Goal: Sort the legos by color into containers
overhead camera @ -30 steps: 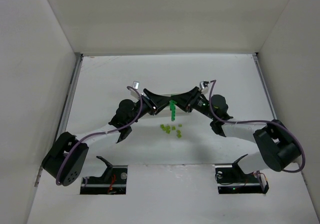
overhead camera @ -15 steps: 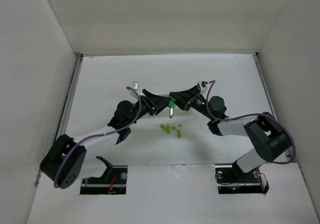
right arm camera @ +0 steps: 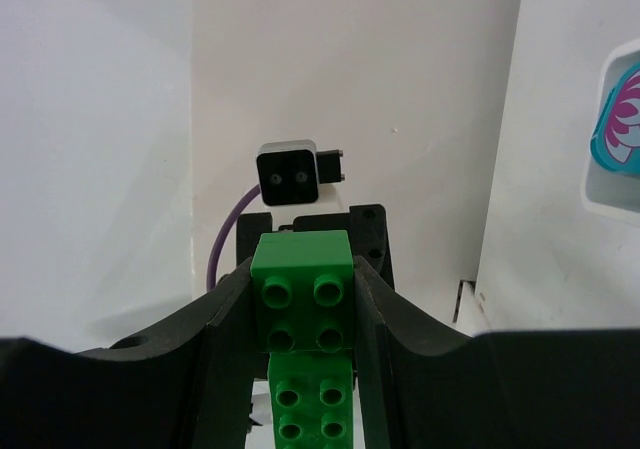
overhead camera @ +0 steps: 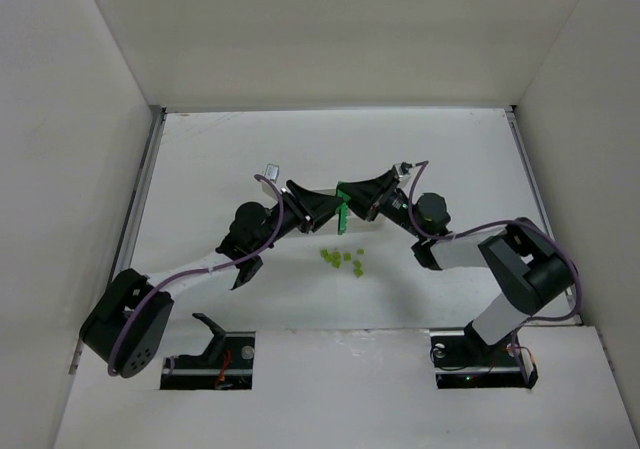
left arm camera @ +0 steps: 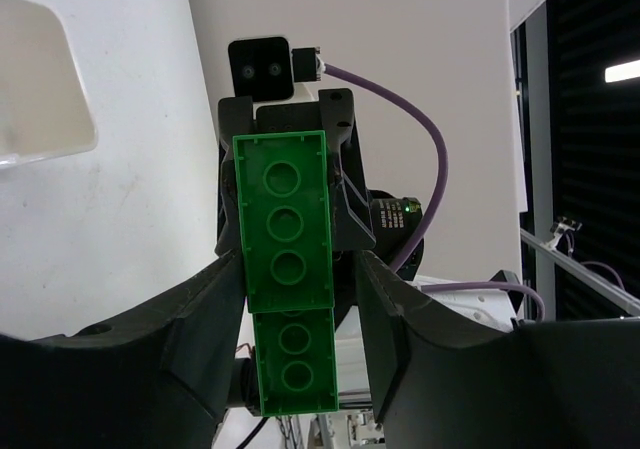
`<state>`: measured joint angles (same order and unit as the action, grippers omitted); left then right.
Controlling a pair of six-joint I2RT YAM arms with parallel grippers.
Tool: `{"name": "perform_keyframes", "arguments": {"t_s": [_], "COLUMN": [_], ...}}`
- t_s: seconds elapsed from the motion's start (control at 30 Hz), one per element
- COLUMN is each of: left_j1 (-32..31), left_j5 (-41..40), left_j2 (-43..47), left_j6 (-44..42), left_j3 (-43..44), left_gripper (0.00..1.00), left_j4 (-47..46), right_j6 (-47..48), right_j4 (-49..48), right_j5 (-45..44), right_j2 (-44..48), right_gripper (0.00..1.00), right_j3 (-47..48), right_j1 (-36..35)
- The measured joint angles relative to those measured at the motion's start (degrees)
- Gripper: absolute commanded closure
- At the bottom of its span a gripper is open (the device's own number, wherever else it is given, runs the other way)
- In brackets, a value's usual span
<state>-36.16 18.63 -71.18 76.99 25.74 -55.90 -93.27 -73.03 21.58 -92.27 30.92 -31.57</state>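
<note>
A bright green brick stack (overhead camera: 343, 214) hangs in the air over the table's middle, between both grippers. My right gripper (overhead camera: 353, 201) is shut on its square end; in the right wrist view (right arm camera: 302, 314) both fingers press the brick's sides (right arm camera: 301, 299). My left gripper (overhead camera: 327, 212) faces it from the left. In the left wrist view (left arm camera: 300, 269) the fingers stand either side of the brick (left arm camera: 285, 249), with a gap at the right finger (left arm camera: 385, 309). Several tiny yellow-green pieces (overhead camera: 343, 260) lie on the table below. The cyan-blue stack and the tray do not show clearly.
A white rounded container corner (left arm camera: 40, 89) shows at the upper left of the left wrist view. A white rounded shape with a cyan and pink pattern (right arm camera: 612, 129) sits at the right edge of the right wrist view. White walls enclose the table on three sides.
The green brick has risen a little and tilted. The right arm's elbow has swung inward and its gripper turned a little. The left gripper stays close beside the brick.
</note>
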Motion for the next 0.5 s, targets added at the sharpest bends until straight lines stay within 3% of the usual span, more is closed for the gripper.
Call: {"name": "perform_keyframes", "arguments": {"t_s": [0.27, 0.5], "left_j1": [-0.1, -0.1], "left_j5": [-0.1, -0.2], "left_j2": [-0.4, -1.0], "left_j6": [0.0, 0.0], "left_j3": [0.0, 0.0], "left_gripper": [0.62, 0.75], "left_j4": [0.3, 0.5], "right_j6": [-0.6, -0.2], "right_j4": [-1.2, -1.4], "right_j5": [0.4, 0.5], "right_j2": [-1.2, -1.5], "right_gripper": [0.65, 0.63], "right_j3": [0.3, 0.3], "right_j1": [0.0, 0.0]}}
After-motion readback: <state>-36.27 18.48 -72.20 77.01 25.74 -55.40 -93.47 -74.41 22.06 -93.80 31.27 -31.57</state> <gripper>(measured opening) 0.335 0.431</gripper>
